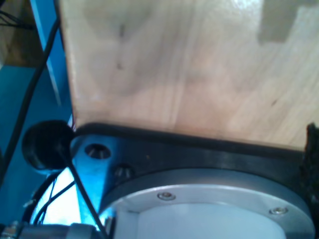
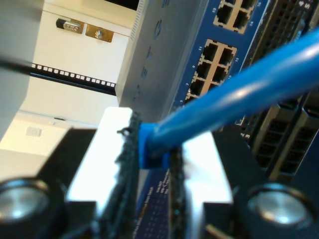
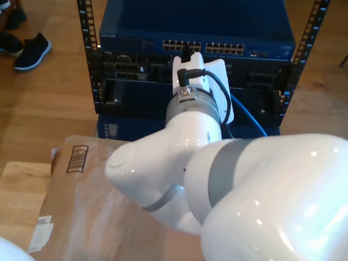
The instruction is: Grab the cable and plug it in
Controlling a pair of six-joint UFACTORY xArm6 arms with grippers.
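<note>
While clenched on the cable point(image 2: 239, 94) at its blue boot, my second end effector point(image 2: 152, 149) hangs just in front of the switch point(image 2: 217, 57), pads point(image 2: 127, 154) pressed on either side of the boot. Grasping it firmly by the look of it, no gap showing between pad and boot. Leaves the jaws as a thick blue line and runs off slantwise across the face of the ports, long axis lying roughly along that face and not into it. Plug tip hidden behind the pads, so cannot tell for certain which way it points, though probably toward the rows of sockets, given how near they stand. Seen from outside, the same cable point(image 3: 250, 117) trails down on the exterior view's right of the white arm, in front of the rack point(image 3: 307, 51), while the arm's wrist point(image 3: 198, 77) sits right below the switch's port row point(image 3: 201, 46). Clearly the nearer arm, then: my first end effector looks at the wooden bench point(image 1: 174, 64) and a metal base flange point(image 1: 209, 199), well away from the cable; it is released. Next move, as a judgement, turns on lining the plug's axis square to a free socket and pushing straight in.
</note>
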